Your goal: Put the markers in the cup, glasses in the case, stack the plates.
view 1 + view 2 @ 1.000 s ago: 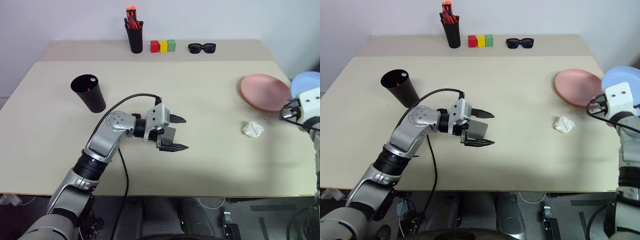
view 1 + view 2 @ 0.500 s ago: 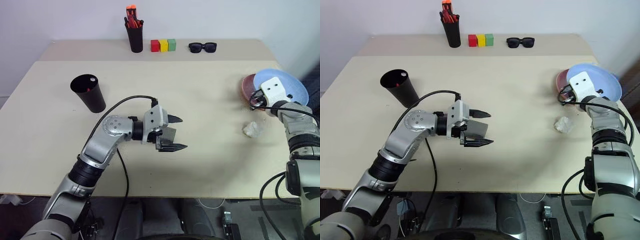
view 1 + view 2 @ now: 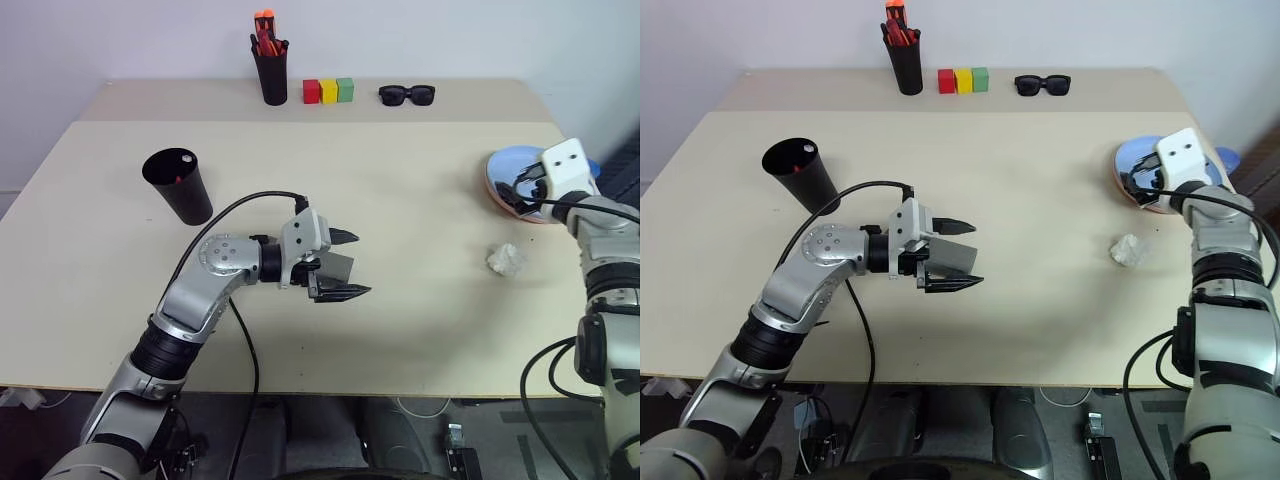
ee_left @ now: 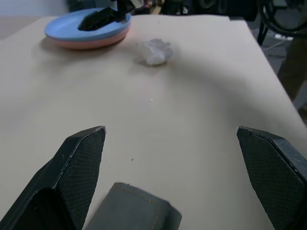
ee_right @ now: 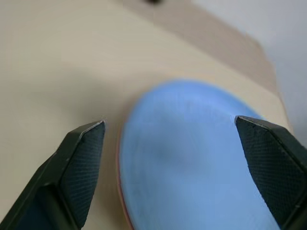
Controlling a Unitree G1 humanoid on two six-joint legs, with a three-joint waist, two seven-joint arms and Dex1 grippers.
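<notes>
Now blue plate (image 5: 192, 163) stacked on pink plate (image 4: 81, 44); right gripper (image 5: 170, 143) spread wide just above it.

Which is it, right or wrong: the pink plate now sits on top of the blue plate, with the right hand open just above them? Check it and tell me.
Wrong in one respect: the order of the stack is reversed. The blue plate lies on top of the pink plate, as the left wrist view shows. The rest stands: the right hand is open just above them.
</notes>
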